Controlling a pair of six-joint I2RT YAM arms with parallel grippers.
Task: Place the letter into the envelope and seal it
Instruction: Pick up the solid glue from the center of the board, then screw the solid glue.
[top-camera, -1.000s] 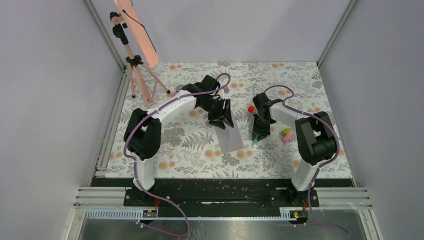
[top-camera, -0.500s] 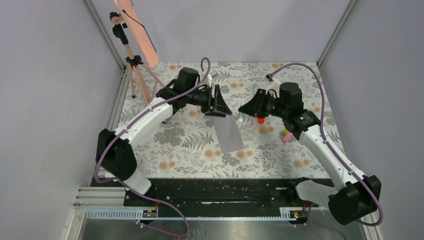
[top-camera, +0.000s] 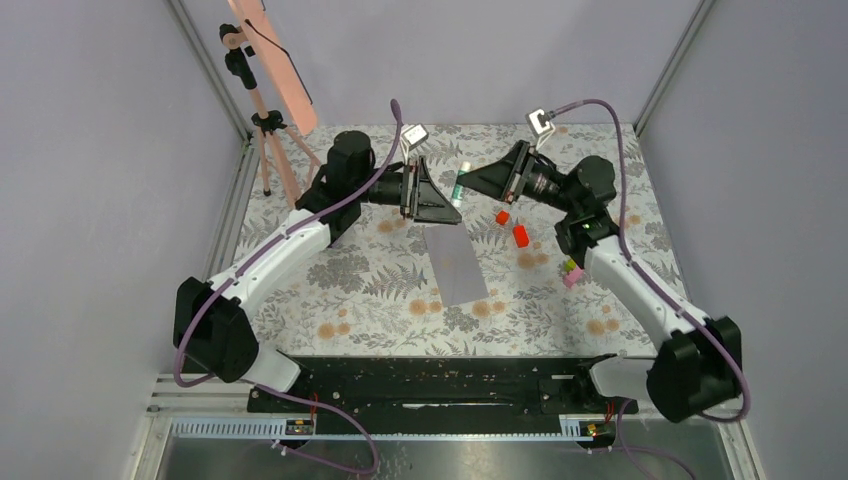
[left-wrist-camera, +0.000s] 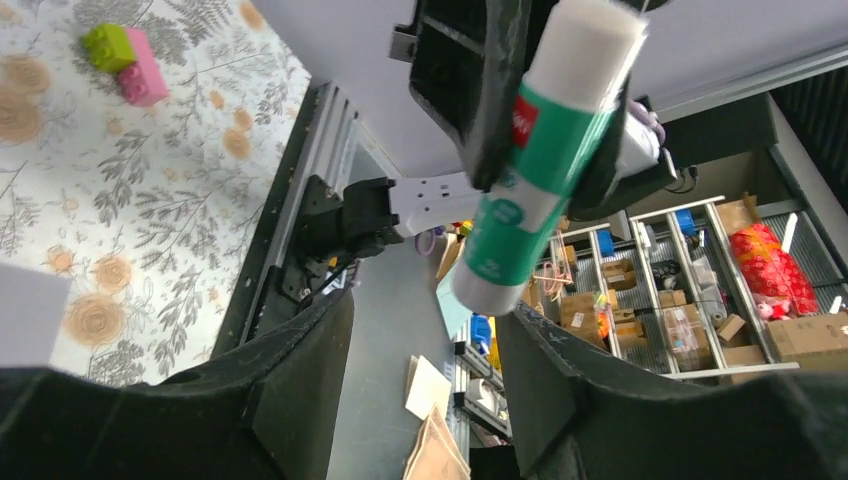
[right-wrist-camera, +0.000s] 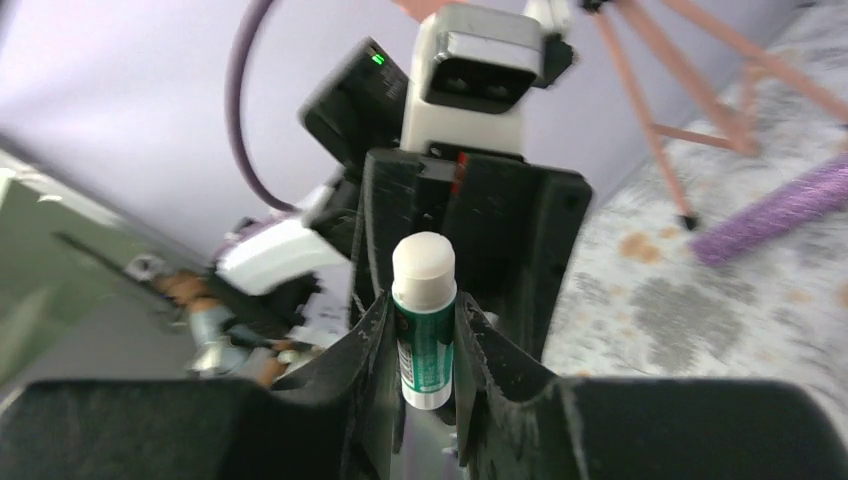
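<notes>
The grey-lilac envelope lies flat on the floral table; its corner shows in the left wrist view. The letter is not in view. Both arms are raised over the back of the table, facing each other. My right gripper is shut on a green-and-white glue stick. My left gripper is open, its fingers either side of the stick's near end without gripping it.
Two small red pieces lie right of the envelope. A pink-and-green brick pair sits further right. A tripod with a pink panel stands at the back left.
Both arms have lifted off the table and swung toward the back. The right gripper carried the glue stick up from beside the envelope; the left gripper left the envelope's top edge and now faces the stick.
</notes>
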